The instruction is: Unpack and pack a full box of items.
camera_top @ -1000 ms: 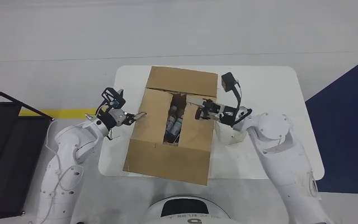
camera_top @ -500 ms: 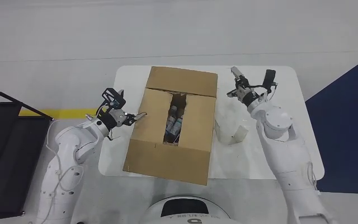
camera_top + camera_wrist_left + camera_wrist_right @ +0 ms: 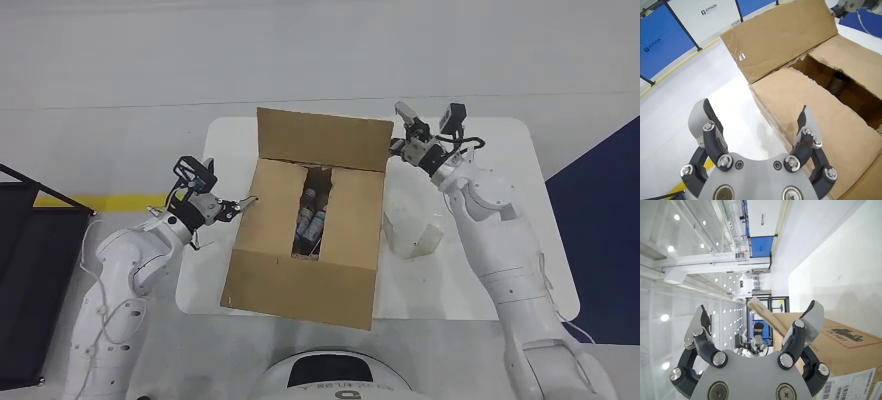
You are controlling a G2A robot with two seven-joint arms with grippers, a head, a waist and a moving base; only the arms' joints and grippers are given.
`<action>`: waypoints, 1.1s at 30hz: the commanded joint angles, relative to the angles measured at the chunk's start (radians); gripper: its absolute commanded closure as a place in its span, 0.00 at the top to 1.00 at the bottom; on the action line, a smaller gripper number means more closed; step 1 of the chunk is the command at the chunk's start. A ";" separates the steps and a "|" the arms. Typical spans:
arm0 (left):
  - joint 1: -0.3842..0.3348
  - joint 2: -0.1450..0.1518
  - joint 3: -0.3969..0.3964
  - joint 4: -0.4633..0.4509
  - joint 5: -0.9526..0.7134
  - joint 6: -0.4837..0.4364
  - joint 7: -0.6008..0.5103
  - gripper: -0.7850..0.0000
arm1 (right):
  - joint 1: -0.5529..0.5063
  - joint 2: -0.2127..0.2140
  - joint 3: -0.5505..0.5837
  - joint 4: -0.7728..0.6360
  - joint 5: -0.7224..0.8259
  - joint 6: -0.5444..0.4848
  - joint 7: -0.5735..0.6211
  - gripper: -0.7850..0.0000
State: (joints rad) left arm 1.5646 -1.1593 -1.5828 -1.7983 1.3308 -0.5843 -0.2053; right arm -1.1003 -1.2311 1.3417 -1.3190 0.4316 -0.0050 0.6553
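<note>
A cardboard box [image 3: 345, 265] stands in the middle of the white table [image 3: 490, 150]. Its two long flaps lie nearly closed, with a gap showing bottles [image 3: 312, 218] inside. The far flap [image 3: 325, 137] stands upright. My left gripper [image 3: 235, 206] is open beside the box's left flap [image 3: 810, 121], with one fingertip over the flap's edge [image 3: 755, 111]. A dark cylinder [image 3: 838, 85] shows in the gap. My right gripper [image 3: 401, 122] is open at the far flap's right corner. That flap's edge [image 3: 762, 313] lies between its spread fingers [image 3: 814, 311], unclamped.
A white object [image 3: 412, 238] stands against the box's right side. A black rack [image 3: 30, 230] is off the table to the left and a blue panel [image 3: 605, 200] to the right. Bare table lies right of the box.
My right gripper left the box's right flap and swung to the far right corner. The far flap rose from flat to upright. My left gripper barely shifted.
</note>
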 commanded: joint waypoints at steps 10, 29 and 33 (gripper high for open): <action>0.122 0.029 -0.175 -0.011 -0.028 -0.183 0.141 1.00 | 0.023 0.023 -0.026 -0.027 -0.062 0.082 0.301 1.00; 0.248 0.099 -0.198 0.055 0.342 -0.428 0.432 1.00 | 0.050 0.032 -0.073 -0.089 -0.113 0.180 0.276 1.00; 0.227 0.111 -0.167 0.071 0.349 -0.428 0.470 1.00 | 0.053 0.034 -0.076 -0.088 -0.113 0.185 0.273 1.00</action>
State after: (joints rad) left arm 1.7965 -1.0509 -1.7599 -1.7269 1.6805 -1.0123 0.2568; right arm -1.0479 -1.1980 1.2660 -1.4068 0.3179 0.1789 0.9293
